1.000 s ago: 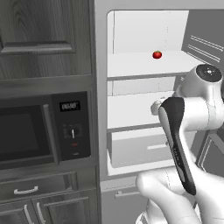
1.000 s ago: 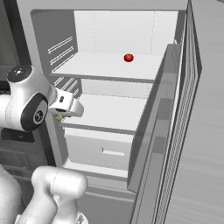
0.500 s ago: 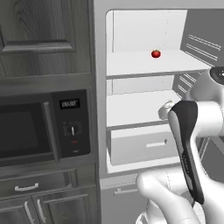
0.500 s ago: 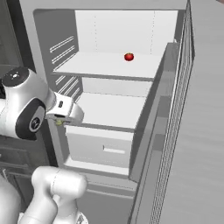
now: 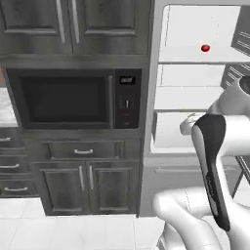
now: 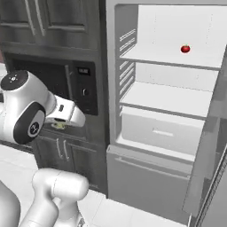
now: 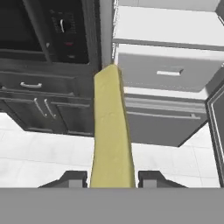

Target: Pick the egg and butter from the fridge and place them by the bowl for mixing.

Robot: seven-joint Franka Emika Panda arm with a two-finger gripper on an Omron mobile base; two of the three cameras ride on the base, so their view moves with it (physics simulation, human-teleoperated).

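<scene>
My gripper (image 7: 111, 177) is shut on the butter (image 7: 111, 131), a long olive-yellow stick that rises up the middle of the hand view between the two dark fingertips (image 7: 72, 177). In the right base view a small olive bit of the butter (image 6: 57, 125) shows under the white hand, in front of the dark cabinets and left of the fridge. The grey fridge (image 6: 168, 97) stands open with its white shelves and white drawer (image 6: 157, 133); it also appears as the fridge (image 5: 195, 97) behind my arm. The egg and the bowl are out of view.
A red tomato-like ball (image 6: 185, 48) sits on the fridge's upper shelf, the same red ball (image 5: 205, 48) seen from the left. A black microwave (image 5: 68, 97) is built into dark cabinets with drawers left of the fridge. The open fridge door (image 6: 213, 146) stands at the right.
The whole picture has shifted: the base has pulled back from the fridge and leftward, bringing the microwave and cabinets into view. The hand has come out of the fridge, still gripping the butter.
</scene>
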